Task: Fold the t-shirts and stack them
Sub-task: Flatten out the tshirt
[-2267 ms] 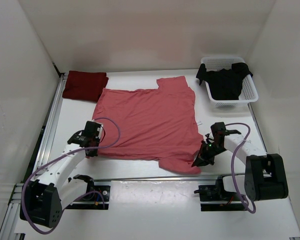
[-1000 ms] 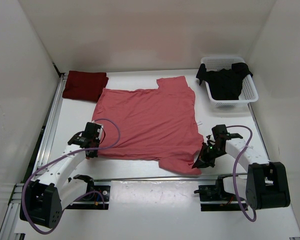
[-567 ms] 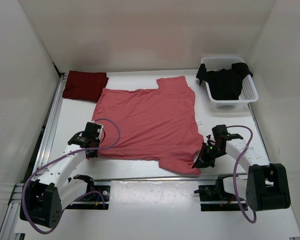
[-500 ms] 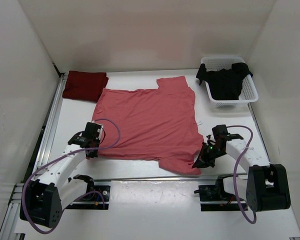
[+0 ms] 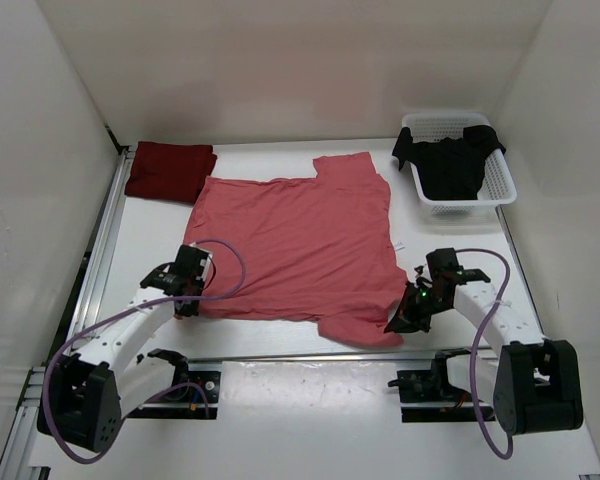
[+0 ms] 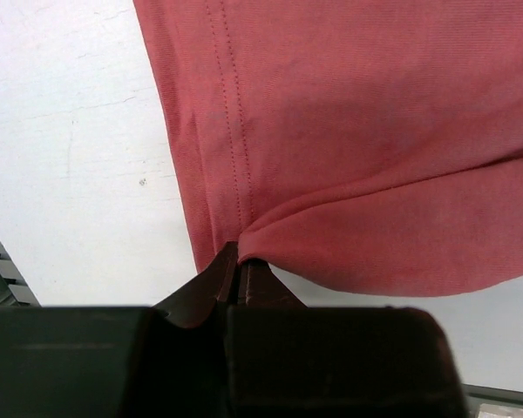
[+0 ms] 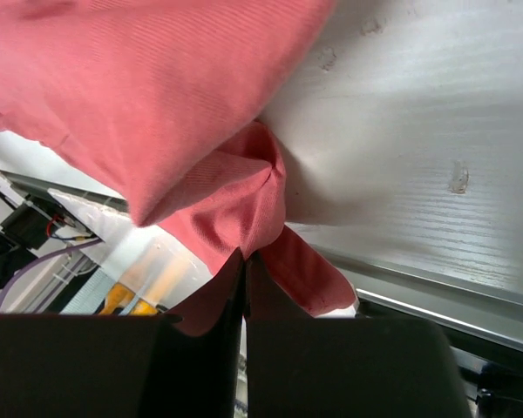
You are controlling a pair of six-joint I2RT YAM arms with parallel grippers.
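Observation:
The salmon pink t-shirt (image 5: 300, 240) lies spread flat in the middle of the table. My left gripper (image 5: 188, 303) is shut on its near left hem corner, pinched in the left wrist view (image 6: 237, 258). My right gripper (image 5: 396, 322) is shut on its near right sleeve, bunched at the fingertips in the right wrist view (image 7: 246, 254). The dark maroon t-shirt (image 5: 170, 170) lies folded at the far left. The black t-shirt (image 5: 448, 160) hangs in the white basket (image 5: 500, 185) at the far right.
White walls enclose the table on three sides. A metal rail (image 5: 100, 250) runs along the left edge, and the arm bases sit at the near edge. Bare table shows to the right of the pink shirt (image 5: 450, 235).
My right gripper still holds the pink shirt's near right sleeve in place. My left gripper has stayed about in place with the hem corner. The other shirts have not moved.

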